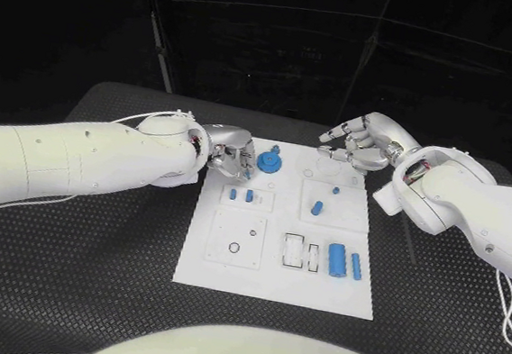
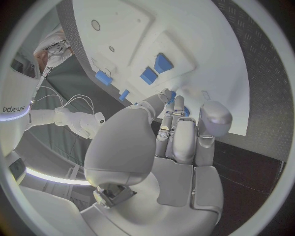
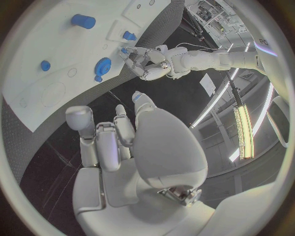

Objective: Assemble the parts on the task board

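- black textured table (image 1: 79, 295) is carrying the white task board (image 1: 286, 236), which is lying flat in the middle, between the two white arms.
- white cables are trailing along both arms, one looping over the left wrist and one hanging beside the right arm (image 1: 510, 236) at the table's right side.
- left arm (image 1: 61, 160) is reaching in across the table, and the left robot hand (image 1: 227, 154) is sitting at the board's far left corner, partly covering that edge.
- left robot hand's fingers are curled in close together; in the left wrist view the fingertips (image 2: 178, 104) are lying right by a small blue piece, but i cannot tell whether they are pinching it.
- right robot hand (image 1: 365, 141) is hovering just past the board's far right corner, fingers bent inward with nothing visible in them.
- round blue part (image 1: 270, 160) with a small knob is standing near the board's far edge, just beside the left robot hand.
- two small blue pegs (image 1: 241, 196) are standing side by side in a left-hand panel of the board.
- another small blue part (image 1: 317, 209) is sitting in the right-hand panel, with a tiny blue piece (image 1: 336, 191) just beyond it.
- blue cylinder (image 1: 337, 259) and a thinner blue bar (image 1: 355, 265) are lying side by side near the board's right edge, next to open rectangular slots (image 1: 294, 250).
- round holes are showing in the near left panel (image 1: 236, 238).
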Tool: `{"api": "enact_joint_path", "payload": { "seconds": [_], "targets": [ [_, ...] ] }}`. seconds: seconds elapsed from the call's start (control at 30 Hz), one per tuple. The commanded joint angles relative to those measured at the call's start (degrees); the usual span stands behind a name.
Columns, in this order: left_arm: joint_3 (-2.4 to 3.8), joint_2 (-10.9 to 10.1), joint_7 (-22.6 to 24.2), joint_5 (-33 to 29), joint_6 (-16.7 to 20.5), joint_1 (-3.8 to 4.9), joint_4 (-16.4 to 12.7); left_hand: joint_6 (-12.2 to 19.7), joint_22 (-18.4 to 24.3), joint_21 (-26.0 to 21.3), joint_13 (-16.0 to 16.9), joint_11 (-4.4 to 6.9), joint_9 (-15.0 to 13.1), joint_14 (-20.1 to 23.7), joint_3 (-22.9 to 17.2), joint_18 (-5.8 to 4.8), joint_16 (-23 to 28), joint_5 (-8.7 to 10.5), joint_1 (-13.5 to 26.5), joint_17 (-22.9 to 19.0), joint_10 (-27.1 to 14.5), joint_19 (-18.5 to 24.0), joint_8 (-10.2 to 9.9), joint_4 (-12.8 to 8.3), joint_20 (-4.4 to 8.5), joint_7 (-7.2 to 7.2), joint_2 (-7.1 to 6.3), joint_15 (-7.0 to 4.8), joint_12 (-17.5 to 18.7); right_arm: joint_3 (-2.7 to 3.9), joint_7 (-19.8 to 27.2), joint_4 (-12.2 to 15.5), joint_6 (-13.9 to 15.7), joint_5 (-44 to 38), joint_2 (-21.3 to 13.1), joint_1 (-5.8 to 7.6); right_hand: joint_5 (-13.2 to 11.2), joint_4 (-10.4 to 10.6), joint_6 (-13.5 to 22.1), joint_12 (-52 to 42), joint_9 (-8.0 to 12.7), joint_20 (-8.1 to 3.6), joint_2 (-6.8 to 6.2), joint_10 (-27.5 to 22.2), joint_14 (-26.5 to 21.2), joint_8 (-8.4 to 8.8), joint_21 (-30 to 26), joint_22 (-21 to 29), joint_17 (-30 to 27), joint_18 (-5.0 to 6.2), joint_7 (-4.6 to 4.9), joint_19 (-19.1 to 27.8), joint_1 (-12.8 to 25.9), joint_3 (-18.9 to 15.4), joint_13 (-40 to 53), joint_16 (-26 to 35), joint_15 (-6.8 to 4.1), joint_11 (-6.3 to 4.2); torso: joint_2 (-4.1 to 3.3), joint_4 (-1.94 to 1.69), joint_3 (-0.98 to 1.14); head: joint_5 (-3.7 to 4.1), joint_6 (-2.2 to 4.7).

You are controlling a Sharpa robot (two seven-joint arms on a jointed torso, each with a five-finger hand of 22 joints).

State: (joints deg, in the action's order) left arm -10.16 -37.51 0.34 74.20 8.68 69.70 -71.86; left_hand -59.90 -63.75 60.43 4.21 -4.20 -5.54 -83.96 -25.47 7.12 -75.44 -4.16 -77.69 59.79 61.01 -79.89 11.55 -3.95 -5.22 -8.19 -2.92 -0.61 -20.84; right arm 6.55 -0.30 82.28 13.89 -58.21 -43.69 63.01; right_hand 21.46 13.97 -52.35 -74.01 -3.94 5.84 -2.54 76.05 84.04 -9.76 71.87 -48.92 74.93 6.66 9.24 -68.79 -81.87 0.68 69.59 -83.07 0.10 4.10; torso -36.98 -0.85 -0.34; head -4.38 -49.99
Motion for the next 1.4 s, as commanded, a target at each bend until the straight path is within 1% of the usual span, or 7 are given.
{"api": "enact_joint_path", "payload": {
  "seconds": [0.03, 0.33, 0.47, 0.6, 0.8, 1.07, 1.4],
  "targets": [
    [0.05, 0.1, -0.27, -0.26, -1.24, 0.07, -0.27, -0.24, 0.01, 0.15, 0.01, -0.11, -0.05, -0.69, -0.07, -0.6, -0.06, 0.07, 0.25, -0.09, 0.42, 0.06, -0.16, 0.12, 0.01, -0.1, -0.13, 0.06, 0.24, 0.03, 0.45, 0.06, -0.07, 0.15, 0.07, 0.1, 0.27, 0.27, -0.06, 0.1, 0.03, 0.05, 0.4, -0.21, 2.91, -0.37, -0.38, 0.03, 1.34, 0.89, -0.15, 0.46, 0.16, 0.19, 0.06, 0.31, -0.43, -0.06, 0.02, 0.01, -0.01, 0.03, -0.01],
    [0.05, 0.22, -0.56, -0.26, -1.66, 0.07, -0.23, -0.37, -0.16, 0.3, 0.04, -0.05, -0.04, -0.66, -0.15, -0.62, -0.06, 0.14, 0.06, -0.13, 0.56, 0.05, -0.18, -0.04, 0.02, -0.06, -0.16, 0.03, 0.29, 0.03, 0.43, -0.03, -0.13, 0.15, 0.2, 0.1, 0.27, 0.27, -0.06, 0.1, 0.03, 0.05, 0.4, -0.21, 2.91, -0.37, -0.38, 0.03, 1.34, 0.89, -0.15, 0.46, 0.16, 0.19, 0.06, 0.31, -0.43, -0.06, 0.01, -0.06, 0.0, 0.06, -0.01],
    [0.04, 0.43, -0.73, -0.26, -1.86, 0.07, -0.03, -0.4, -0.2, 0.33, 0.05, -0.05, -0.03, -0.65, -0.18, -0.62, -0.07, 0.17, -0.02, -0.13, 0.6, 0.06, -0.2, -0.11, 0.02, -0.06, -0.21, 0.02, 0.32, 0.03, 0.41, -0.04, -0.14, 0.15, 0.21, 0.1, 0.27, 0.27, -0.06, 0.1, 0.03, 0.05, 0.4, -0.21, 2.91, -0.37, -0.38, 0.03, 1.34, 0.89, -0.15, 0.46, 0.16, 0.19, 0.06, 0.31, -0.43, -0.06, -0.01, 0.05, -0.02, 0.04, -0.01],
    [0.04, 0.71, -1.28, -0.26, -2.67, 0.07, 0.17, -0.37, -0.14, 0.24, 0.05, -0.08, 0.01, -0.65, -0.2, -0.6, -0.13, 0.22, -0.1, -0.05, 0.58, 0.13, -0.3, -0.23, 0.03, -0.1, -0.32, 0.01, 0.44, 0.03, 0.39, -0.04, -0.18, 0.15, 0.22, 0.1, 0.27, 0.27, -0.06, 0.1, 0.03, 0.05, 0.4, -0.21, 2.91, -0.37, -0.38, 0.03, 1.34, 0.89, -0.15, 0.46, 0.16, 0.19, 0.06, 0.31, -0.43, -0.06, -0.04, 0.06, -0.02, 0.06, -0.01],
    [0.04, 1.01, -2.2, -0.25, -3.75, 0.07, 0.43, -0.05, -0.12, 0.14, -0.02, -0.26, 0.18, -0.59, -0.2, -0.59, -0.16, 0.37, -0.01, -0.13, 0.27, 0.25, -0.69, -0.24, -0.02, -0.29, -0.44, 0.14, 0.85, 0.03, 0.38, -0.03, -0.18, 0.15, 0.23, 0.1, 0.27, 0.27, -0.06, 0.1, 0.03, 0.05, 0.4, -0.21, 2.91, -0.37, -0.38, 0.03, 1.34, 0.89, -0.15, 0.46, 0.16, 0.19, 0.06, 0.31, -0.43, -0.06, 0.01, -0.05, -0.01, 0.18, -0.01],
    [0.04, 1.09, -2.91, -0.25, -4.62, 0.08, 0.54, 0.93, -0.26, 0.12, -0.28, -0.86, 0.68, -0.45, -0.22, -0.62, -0.18, 0.42, 0.36, -0.48, -0.99, 0.43, -1.76, -0.16, -0.34, -0.81, -0.88, 0.6, 2.17, 0.03, 0.39, -0.05, -0.18, 0.15, 0.23, 0.1, 0.27, 0.27, -0.06, 0.1, 0.03, 0.05, 0.4, -0.21, 2.91, -0.37, -0.38, 0.03, 1.34, 0.89, -0.15, 0.46, 0.16, 0.19, 0.06, 0.31, -0.43, -0.06, 0.04, -0.02, -0.01, 0.13, -0.01],
    [0.04, 0.88, -3.08, -0.25, -4.31, 0.08, 0.4, 1.25, -0.27, 0.05, -0.36, -1.1, 0.88, -0.38, -0.27, -0.6, -0.15, 0.42, 0.42, -0.74, -1.48, 0.52, -2.15, -0.2, -0.52, -1.01, -1.12, 0.79, 2.74, 0.03, 0.36, -0.03, -0.15, 0.15, 0.14, 0.1, 0.27, 0.27, -0.06, 0.1, 0.03, 0.05, 0.4, -0.21, 2.91, -0.37, -0.38, 0.03, 1.34, 0.89, -0.15, 0.46, 0.16, 0.19, 0.06, 0.31, -0.43, -0.06, 0.03, -0.05, 0.0, 0.18, -0.01]
  ]
}}
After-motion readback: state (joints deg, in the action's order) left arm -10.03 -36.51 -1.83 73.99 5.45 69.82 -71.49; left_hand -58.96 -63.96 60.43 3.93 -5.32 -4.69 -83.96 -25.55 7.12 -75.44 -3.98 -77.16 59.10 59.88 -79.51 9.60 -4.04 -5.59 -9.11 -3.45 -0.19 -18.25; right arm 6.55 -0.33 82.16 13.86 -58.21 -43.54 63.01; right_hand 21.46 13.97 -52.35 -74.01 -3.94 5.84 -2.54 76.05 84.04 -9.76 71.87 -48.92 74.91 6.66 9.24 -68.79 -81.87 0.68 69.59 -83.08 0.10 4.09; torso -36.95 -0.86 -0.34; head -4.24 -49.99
